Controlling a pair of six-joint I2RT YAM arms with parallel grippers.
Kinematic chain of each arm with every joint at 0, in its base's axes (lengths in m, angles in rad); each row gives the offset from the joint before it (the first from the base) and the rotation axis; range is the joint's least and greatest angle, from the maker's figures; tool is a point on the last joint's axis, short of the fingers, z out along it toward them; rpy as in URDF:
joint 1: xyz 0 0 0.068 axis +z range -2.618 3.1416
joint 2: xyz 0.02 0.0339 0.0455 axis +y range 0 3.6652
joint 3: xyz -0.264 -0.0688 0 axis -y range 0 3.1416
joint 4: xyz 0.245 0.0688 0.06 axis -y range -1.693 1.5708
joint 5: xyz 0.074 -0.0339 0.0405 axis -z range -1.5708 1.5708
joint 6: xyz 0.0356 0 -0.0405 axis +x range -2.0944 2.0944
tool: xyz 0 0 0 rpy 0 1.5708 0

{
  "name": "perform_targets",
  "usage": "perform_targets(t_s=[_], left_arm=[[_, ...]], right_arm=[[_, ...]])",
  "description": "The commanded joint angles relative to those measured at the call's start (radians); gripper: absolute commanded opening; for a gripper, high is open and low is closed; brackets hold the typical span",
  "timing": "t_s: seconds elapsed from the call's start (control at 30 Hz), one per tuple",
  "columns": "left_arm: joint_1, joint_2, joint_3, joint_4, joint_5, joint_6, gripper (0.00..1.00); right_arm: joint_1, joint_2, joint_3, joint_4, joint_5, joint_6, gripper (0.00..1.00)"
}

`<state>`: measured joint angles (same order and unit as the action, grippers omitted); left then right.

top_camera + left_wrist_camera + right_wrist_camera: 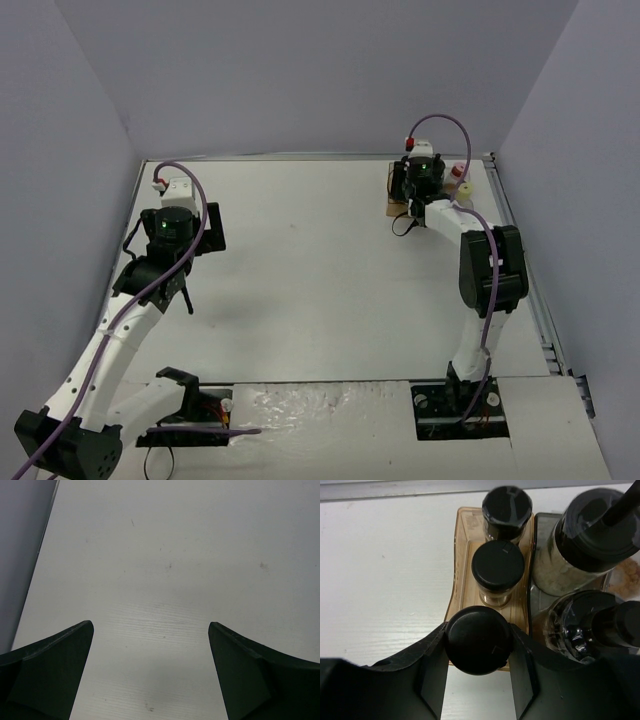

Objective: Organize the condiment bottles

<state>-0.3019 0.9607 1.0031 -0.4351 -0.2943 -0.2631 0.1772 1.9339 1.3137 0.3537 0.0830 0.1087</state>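
My right gripper (479,630) is shut on the black cap of a spice jar (479,642), which it holds over the near end of the tray's amber compartment (465,545). Two more black-capped jars (498,569) (507,506) stand in that compartment behind it. Two dark-topped jars (587,530) (585,625) stand in the grey compartment to the right. In the top view the right gripper (408,190) is at the back right, with a yellow-capped jar (466,192) and a pink-capped jar (458,170) beside it. My left gripper (150,625) is open and empty over bare table.
The tray (397,207) sits near the back right corner, close to the back wall and the table's right rail (520,240). A black handle rises from a jar's lid at the top right of the right wrist view. The left gripper (200,235) hovers near the left wall.
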Motion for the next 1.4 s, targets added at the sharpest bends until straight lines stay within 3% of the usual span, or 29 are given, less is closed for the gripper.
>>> perform_targets(t_s=[0.0,0.23,0.53,0.87,1.03,1.27,1.37], left_arm=[[-0.006,-0.016,0.020,0.070,-0.019,0.016,0.97],[-0.005,-0.010,0.022,0.069,-0.016,0.016,0.97],[-0.006,0.000,0.025,0.065,-0.013,0.018,0.97],[-0.005,0.001,0.026,0.064,-0.011,0.020,0.97],[-0.003,0.000,0.029,0.061,-0.012,0.021,0.97],[0.000,-0.008,0.032,0.055,-0.017,0.022,0.97],[0.007,-0.019,0.039,0.048,-0.019,0.028,0.97]], right_arm=[[-0.007,-0.009,-0.007,0.083,0.043,0.022,0.18],[-0.008,-0.003,-0.005,0.060,0.075,0.030,0.23],[-0.016,0.009,0.006,0.035,0.075,0.051,0.47],[-0.016,-0.088,-0.006,0.004,0.037,0.054,0.64],[-0.013,-0.242,-0.062,-0.017,-0.016,0.060,0.70],[-0.015,-0.600,-0.174,-0.078,-0.043,0.029,0.80],[-0.014,-0.810,-0.242,-0.152,-0.027,0.019,0.89]])
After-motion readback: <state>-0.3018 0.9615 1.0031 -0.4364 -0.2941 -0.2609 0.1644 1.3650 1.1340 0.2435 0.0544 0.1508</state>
